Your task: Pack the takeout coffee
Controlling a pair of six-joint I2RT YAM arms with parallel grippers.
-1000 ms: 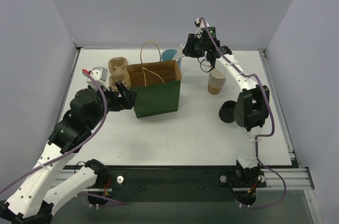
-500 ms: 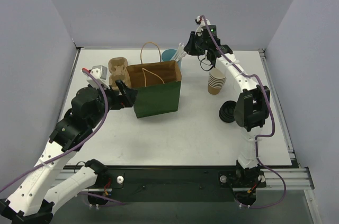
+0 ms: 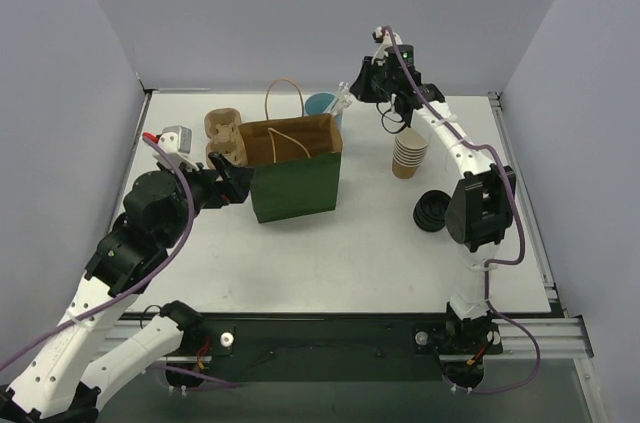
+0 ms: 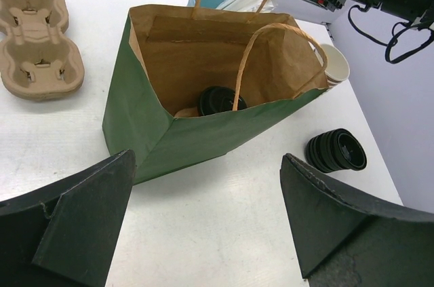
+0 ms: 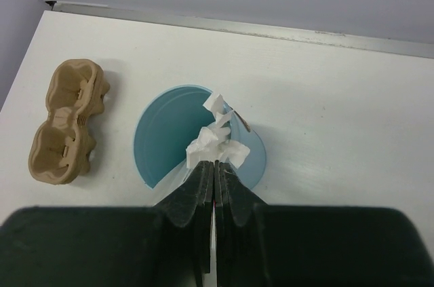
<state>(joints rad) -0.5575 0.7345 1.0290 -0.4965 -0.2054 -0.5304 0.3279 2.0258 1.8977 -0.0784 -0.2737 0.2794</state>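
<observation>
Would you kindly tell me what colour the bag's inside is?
Tan brown; the bag shows best in left wrist view.

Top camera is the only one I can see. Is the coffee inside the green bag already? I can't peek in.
Observer: Yes. The left wrist view looks down into the green bag, and the takeout coffee is at the bottom, its black lid showing.
Operator: What is the right arm grabbing behind the bag?
Observer: The right gripper is shut right at the tops of the white sticks in the light-blue cup. Whether it pinches one, I can't tell.
Operator: And the left one?
Observer: The left gripper is wide open, holding nothing, facing the bag.
</observation>
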